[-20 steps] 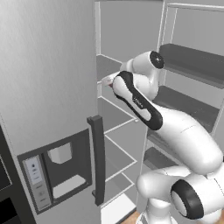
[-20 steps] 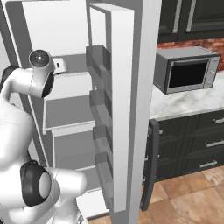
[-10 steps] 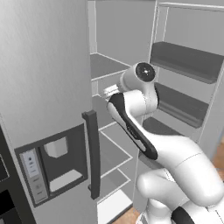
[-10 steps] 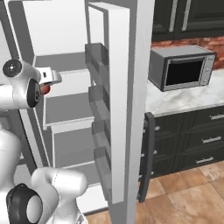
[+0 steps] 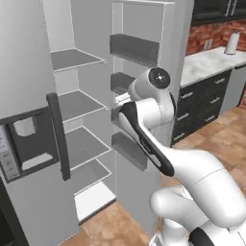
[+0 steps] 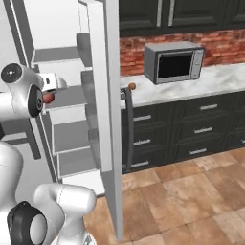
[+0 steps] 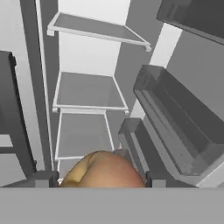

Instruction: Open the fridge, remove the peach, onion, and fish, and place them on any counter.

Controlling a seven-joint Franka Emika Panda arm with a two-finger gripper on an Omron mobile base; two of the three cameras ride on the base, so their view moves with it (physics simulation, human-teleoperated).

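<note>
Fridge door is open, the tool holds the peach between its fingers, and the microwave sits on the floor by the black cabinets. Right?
Not quite. The microwave sits on the counter above the black cabinets, as the right base view shows. The fridge door is open, and the tool holds the peach.

The peach [image 7: 103, 169] is hidden at its lower part by the gripper's grey body in the hand view; in the right base view only a small red patch of it [image 6: 48, 97] shows beside the arm's wrist. The gripper [image 7: 103, 178] shows its body as well as its fingers. The fridge [image 5: 86, 96] is cut by the top and left edges of the left base view. A small round object [image 6: 132, 86] on the counter [image 6: 191, 83] is too small to identify.
</note>
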